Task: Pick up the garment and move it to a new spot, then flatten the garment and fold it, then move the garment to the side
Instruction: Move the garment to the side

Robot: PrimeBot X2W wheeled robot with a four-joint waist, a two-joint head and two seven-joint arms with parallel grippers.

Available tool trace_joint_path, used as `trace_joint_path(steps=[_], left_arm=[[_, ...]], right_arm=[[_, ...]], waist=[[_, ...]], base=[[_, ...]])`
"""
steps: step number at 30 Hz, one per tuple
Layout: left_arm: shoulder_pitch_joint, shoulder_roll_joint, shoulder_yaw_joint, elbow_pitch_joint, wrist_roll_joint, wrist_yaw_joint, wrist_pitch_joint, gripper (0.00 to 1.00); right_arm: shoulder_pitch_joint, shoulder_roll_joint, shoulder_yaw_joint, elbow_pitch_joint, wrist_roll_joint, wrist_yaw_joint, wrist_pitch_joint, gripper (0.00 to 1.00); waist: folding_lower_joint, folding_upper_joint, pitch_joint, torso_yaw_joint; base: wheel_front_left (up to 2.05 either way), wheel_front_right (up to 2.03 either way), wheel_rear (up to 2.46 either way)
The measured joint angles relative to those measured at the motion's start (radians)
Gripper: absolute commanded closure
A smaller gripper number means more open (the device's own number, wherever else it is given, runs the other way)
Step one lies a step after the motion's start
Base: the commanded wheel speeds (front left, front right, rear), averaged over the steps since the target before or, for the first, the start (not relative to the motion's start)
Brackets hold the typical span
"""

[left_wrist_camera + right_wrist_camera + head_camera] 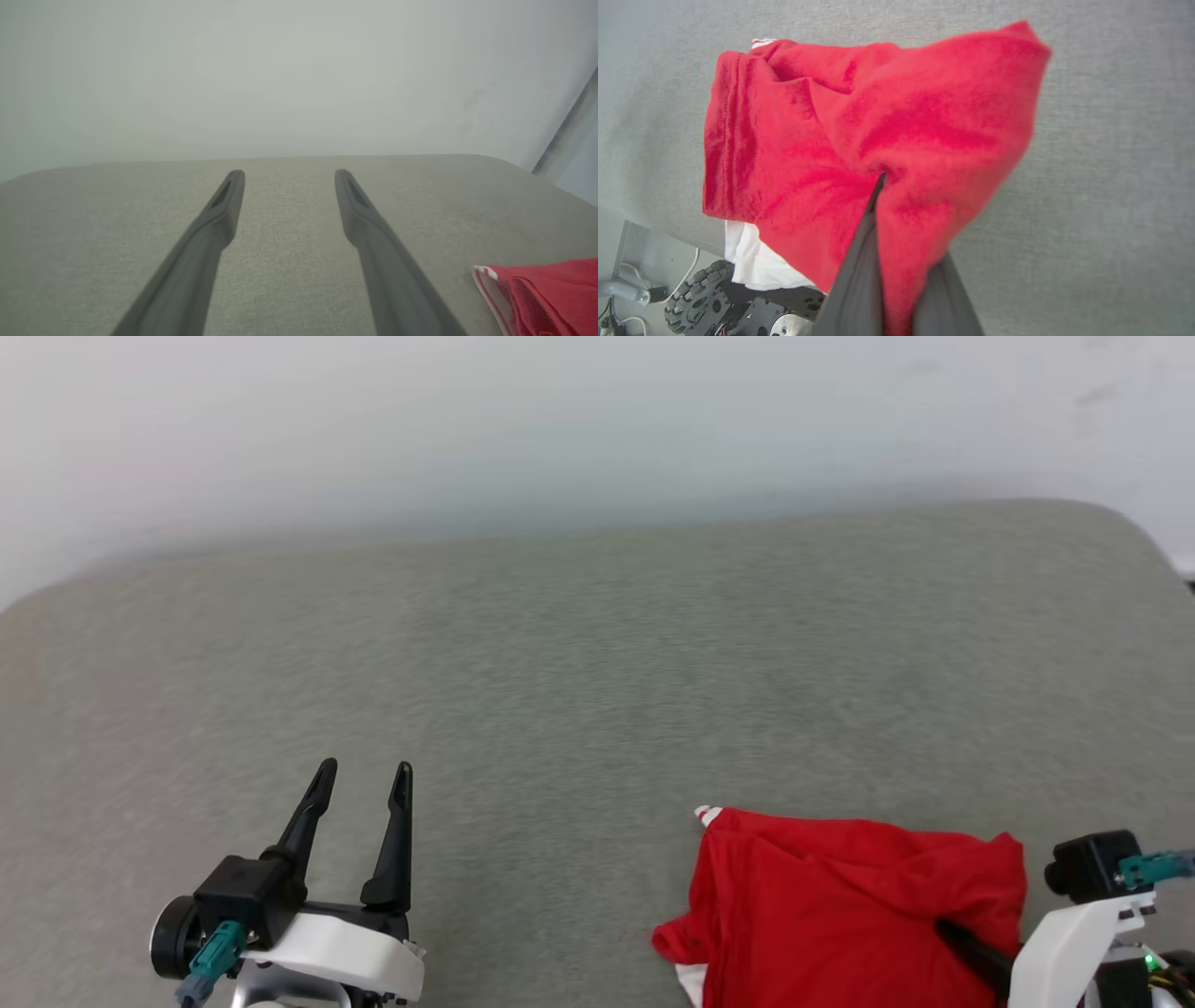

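Note:
The garment [840, 905] is a bunched red T-shirt with a bit of white sleeve and striped trim, lying at the near right of the grey table [579, 663]. In the right wrist view the garment [859, 135] has a fold of red cloth pinched between the fingers of my right gripper [883, 179], which is shut on it; a white part hangs over the table's near edge. In the head view my right gripper's fingers [971, 947] disappear into the cloth. My left gripper [364, 779] stands open at the lower left, apart from the shirt, nothing between its fingers [373, 233].
A pale wall [560, 420] rises behind the table's far edge. The robot's wheeled base [705, 298] and cables show below the table's near edge in the right wrist view. Bare grey table surface spreads between and beyond the grippers.

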State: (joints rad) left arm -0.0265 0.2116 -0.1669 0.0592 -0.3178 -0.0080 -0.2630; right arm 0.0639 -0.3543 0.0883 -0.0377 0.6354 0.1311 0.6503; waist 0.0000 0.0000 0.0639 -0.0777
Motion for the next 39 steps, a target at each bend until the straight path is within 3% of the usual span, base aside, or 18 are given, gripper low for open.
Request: trace_joint_path(steps=[8, 13, 24, 32, 38, 39], left_arm=[[-0.037, 0.019, -0.01, -0.041, 0.014, -0.001, 0.011, 0.0], [-0.116, 0.049, -0.021, -0.099, 0.034, -0.02, 0.038, 0.0], [-0.298, 0.125, -0.026, -0.241, 0.074, -0.047, 0.105, 0.0], [-0.384, 0.136, -0.058, -0.301, 0.09, -0.063, 0.134, 0.0], [-0.413, 0.134, -0.084, -0.312, 0.094, -0.071, 0.136, 0.0], [-0.414, 0.134, -0.087, -0.312, 0.094, -0.071, 0.135, 0.0]], right_arm=[[-0.105, -0.009, 0.005, -0.003, -0.016, 0.0, 0.001, 1.0], [-0.267, -0.039, 0.002, 0.053, -0.052, 0.0, -0.046, 1.0], [-0.522, -0.124, -0.155, 0.244, -0.129, 0.0, -0.06, 1.0], [-0.639, -0.185, -0.314, 0.342, -0.262, 0.0, -0.08, 1.0], [-0.694, -0.17, -0.375, 0.397, -0.336, 0.0, -0.128, 1.0], [-0.695, -0.16, -0.386, 0.404, -0.354, 0.0, -0.144, 0.72]], waist=[[0.0, 0.0, 0.03, -0.156], [0.0, 0.0, 0.123, -0.204], [0.0002, 0.0, 0.382, -0.234], [0.0003, 0.0, 0.542, -0.225], [0.0003, -0.0001, 0.602, -0.2], [0.0003, -0.0001, 0.604, -0.196]], base=[[0.0, 0.0, 0.0], [0.0, 0.0, 0.0], [0.0, 0.0, 0.0], [0.0, 0.0, 0.0], [0.0, 0.0, 0.0], [0.0, 0.0, 0.0]])
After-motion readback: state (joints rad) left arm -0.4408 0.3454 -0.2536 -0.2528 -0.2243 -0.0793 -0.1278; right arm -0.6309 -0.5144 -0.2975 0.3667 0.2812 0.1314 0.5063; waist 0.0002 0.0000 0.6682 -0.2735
